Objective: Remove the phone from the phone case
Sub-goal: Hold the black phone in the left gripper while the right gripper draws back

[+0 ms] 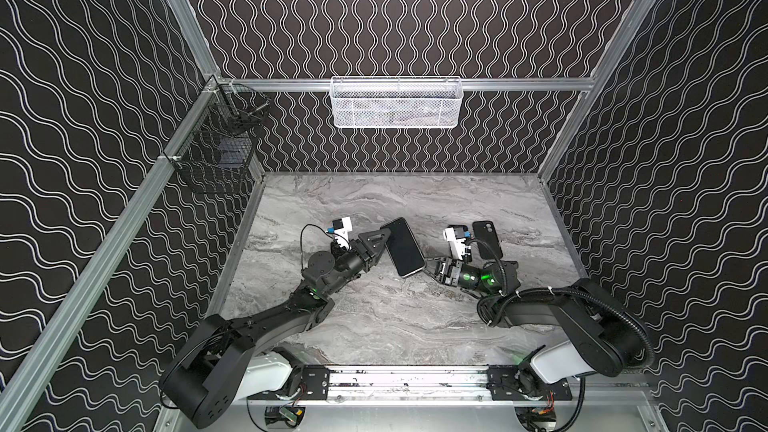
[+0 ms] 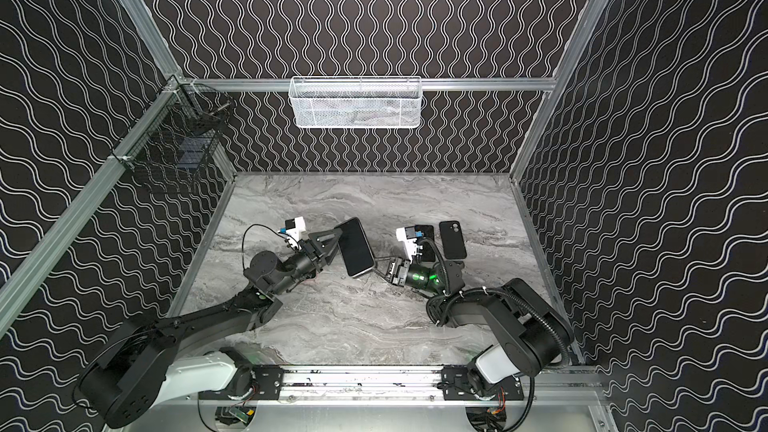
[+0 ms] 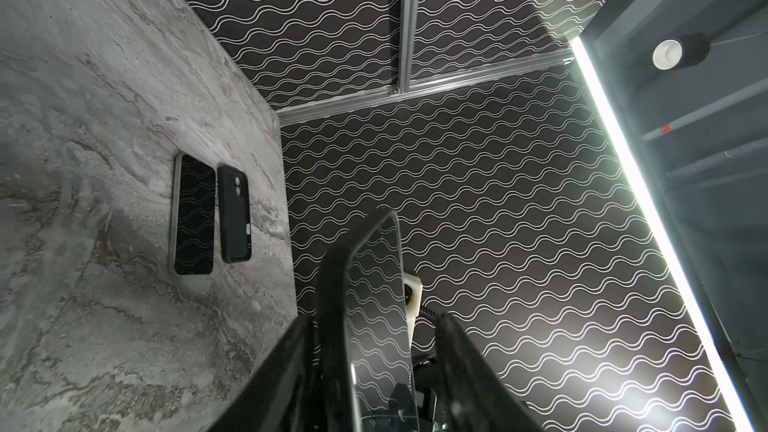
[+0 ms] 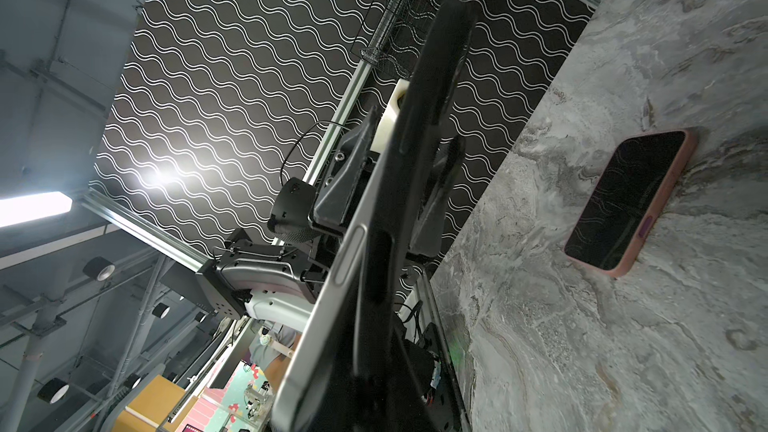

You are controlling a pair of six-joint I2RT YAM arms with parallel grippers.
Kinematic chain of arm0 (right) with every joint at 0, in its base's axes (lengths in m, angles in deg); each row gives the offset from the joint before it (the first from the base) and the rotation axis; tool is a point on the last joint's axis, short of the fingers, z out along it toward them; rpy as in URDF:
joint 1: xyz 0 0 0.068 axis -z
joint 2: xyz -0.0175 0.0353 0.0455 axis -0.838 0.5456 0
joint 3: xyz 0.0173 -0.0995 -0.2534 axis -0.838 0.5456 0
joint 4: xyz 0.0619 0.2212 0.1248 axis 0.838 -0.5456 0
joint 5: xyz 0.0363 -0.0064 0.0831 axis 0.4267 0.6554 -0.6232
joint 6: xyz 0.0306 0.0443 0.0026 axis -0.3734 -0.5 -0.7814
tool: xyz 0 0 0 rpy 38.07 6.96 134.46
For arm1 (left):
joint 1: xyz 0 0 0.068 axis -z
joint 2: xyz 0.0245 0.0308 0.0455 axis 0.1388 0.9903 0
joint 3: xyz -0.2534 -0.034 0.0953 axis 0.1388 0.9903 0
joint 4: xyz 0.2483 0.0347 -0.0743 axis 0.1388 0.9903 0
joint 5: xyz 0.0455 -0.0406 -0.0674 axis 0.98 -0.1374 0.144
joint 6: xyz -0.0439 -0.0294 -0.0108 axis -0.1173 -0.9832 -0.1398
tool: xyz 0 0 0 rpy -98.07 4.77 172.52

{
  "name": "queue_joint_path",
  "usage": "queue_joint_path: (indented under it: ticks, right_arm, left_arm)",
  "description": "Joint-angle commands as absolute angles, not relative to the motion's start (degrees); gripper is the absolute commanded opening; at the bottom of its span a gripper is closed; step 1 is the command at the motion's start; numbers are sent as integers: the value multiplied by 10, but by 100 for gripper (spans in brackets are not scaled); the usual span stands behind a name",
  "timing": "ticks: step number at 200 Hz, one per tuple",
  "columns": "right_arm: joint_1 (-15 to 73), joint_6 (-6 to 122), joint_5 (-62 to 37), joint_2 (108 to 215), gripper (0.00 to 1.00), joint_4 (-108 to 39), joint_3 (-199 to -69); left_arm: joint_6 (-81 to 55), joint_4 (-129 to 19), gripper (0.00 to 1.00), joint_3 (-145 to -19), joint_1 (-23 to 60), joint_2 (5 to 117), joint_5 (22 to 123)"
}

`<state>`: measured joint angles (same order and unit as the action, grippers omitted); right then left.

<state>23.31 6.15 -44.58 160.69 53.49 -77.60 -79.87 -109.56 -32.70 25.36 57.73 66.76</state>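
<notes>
Marble table (image 2: pixel 374 326) — bare phone (image 3: pixel 193 216) beside black case (image 3: pixel 235 214).

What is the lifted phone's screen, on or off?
Off. The phone has a black screen in both top views; the left wrist view shows only wall reflections on it.

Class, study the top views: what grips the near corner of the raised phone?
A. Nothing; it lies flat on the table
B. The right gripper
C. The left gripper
B: the right gripper is shut on the phone at its near corner, while the left gripper stands open at its side.
</notes>
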Motion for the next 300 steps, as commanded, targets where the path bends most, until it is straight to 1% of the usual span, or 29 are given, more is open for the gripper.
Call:
queue_joint_path:
  ticks: [1,20,55,98,124,155,168,184,216,300]
  right_arm:
    - [234,47,-433,1614,11,618,-777]
    - [235,41,-432,1625,11,631,-781]
    - [236,40,-432,1636,11,633,-794]
    - [241,40,-435,1647,11,633,-806]
    - [244,43,-432,1650,11,632,-807]
    - [253,48,-429,1653,12,633,-810]
    - [254,51,-428,1655,12,633,-811]
    - [255,55,-423,1659,12,633,-812]
    - [255,58,-422,1668,12,634,-818]
    - [255,62,-420,1672,12,633,-815]
  left_arm:
    - [-784,-1072,63,-334,254,571,660]
    - [-785,-1056,72,-331,254,564,658]
    - [-781,-1021,87,-329,254,545,654]
    - [-784,-930,91,-341,254,513,638]
    - [-782,-851,98,-352,255,480,632]
    - [-799,-774,99,-362,261,442,613]
    - [-810,-767,99,-362,267,427,608]
    - [-837,-784,99,-359,273,417,599]
    - [-905,-886,99,-338,277,423,588]
    - [-915,-917,99,-352,282,453,579]
